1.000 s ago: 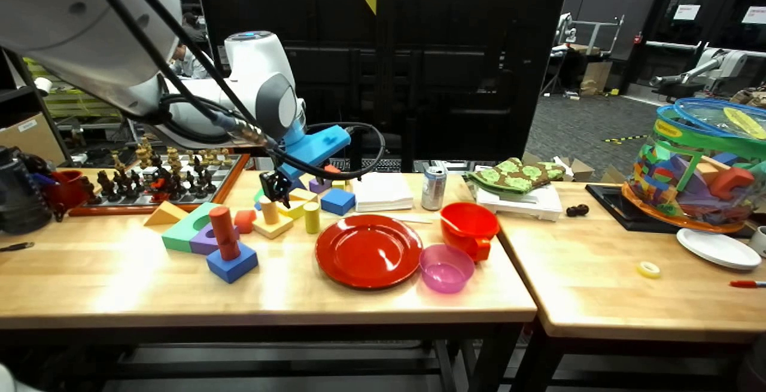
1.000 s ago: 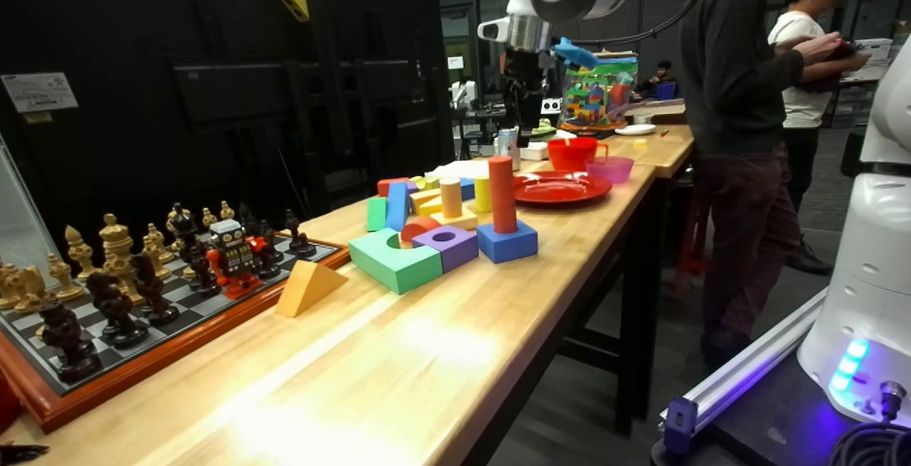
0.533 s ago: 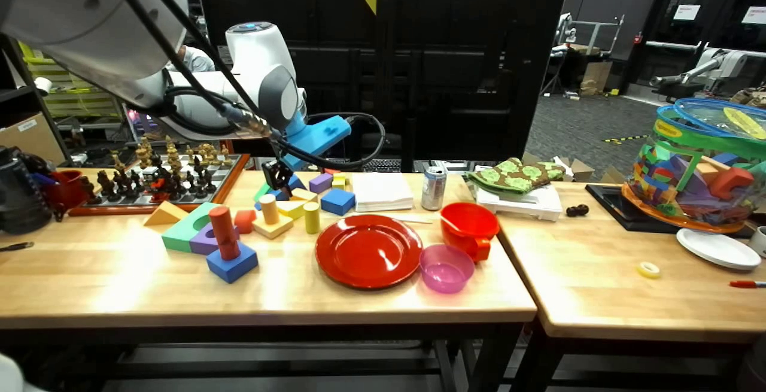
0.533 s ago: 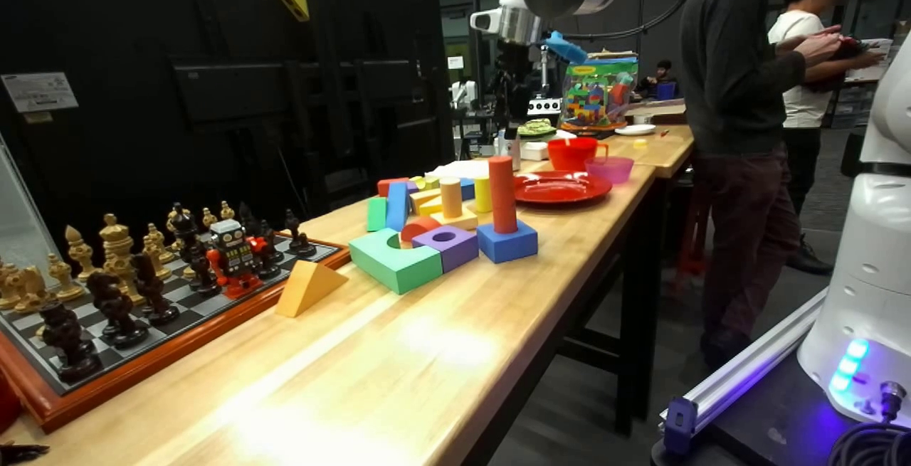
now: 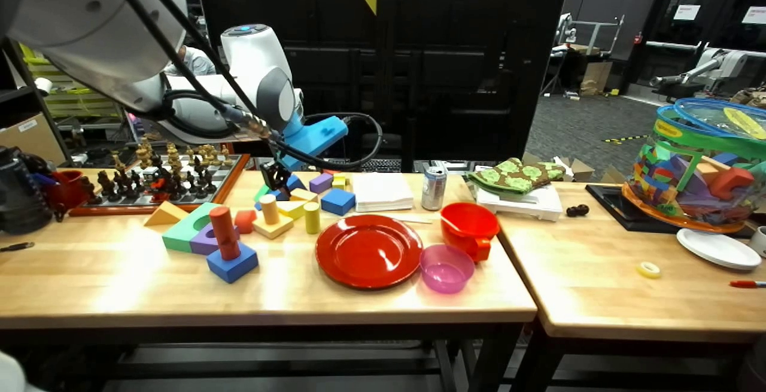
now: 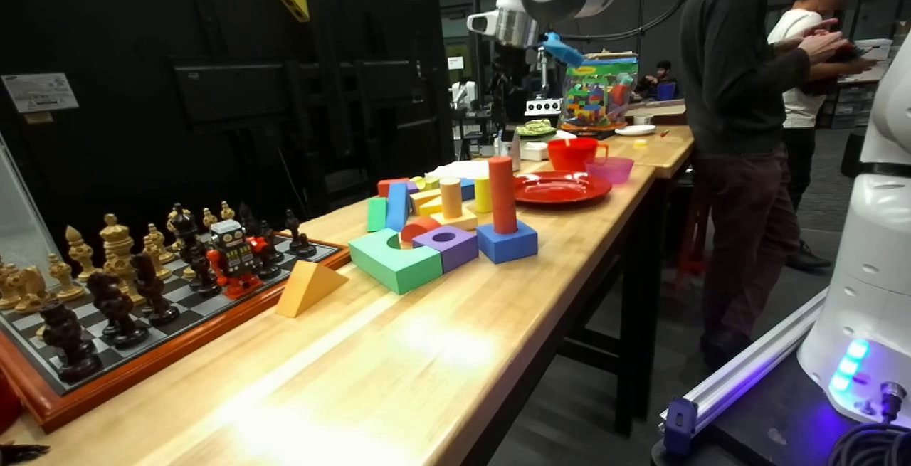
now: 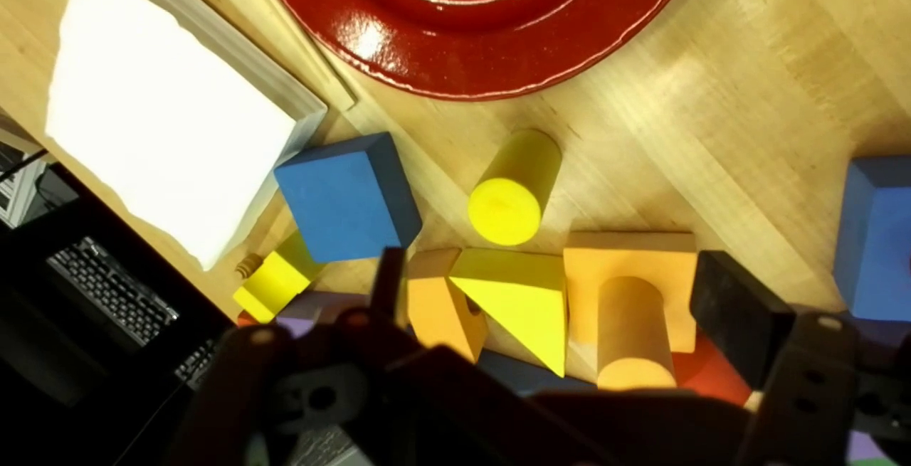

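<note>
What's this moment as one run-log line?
fingers: open, empty, over blocks | orange cylinder: upright on square block | yellow cylinder: upright on table | red plate: on table

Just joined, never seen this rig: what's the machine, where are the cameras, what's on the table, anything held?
The machine is a robot arm with a two-fingered tool at its end. Two views come from cameras outside it, showing the scene from different places; the wrist view comes from a camera on the arm, looking down past the tool. On the table are coloured blocks, a red plate, a pink bowl, a red cup with a handle, a can and a chessboard with pieces. The tool hangs open above the blocks; nothing is in its grip.
</note>
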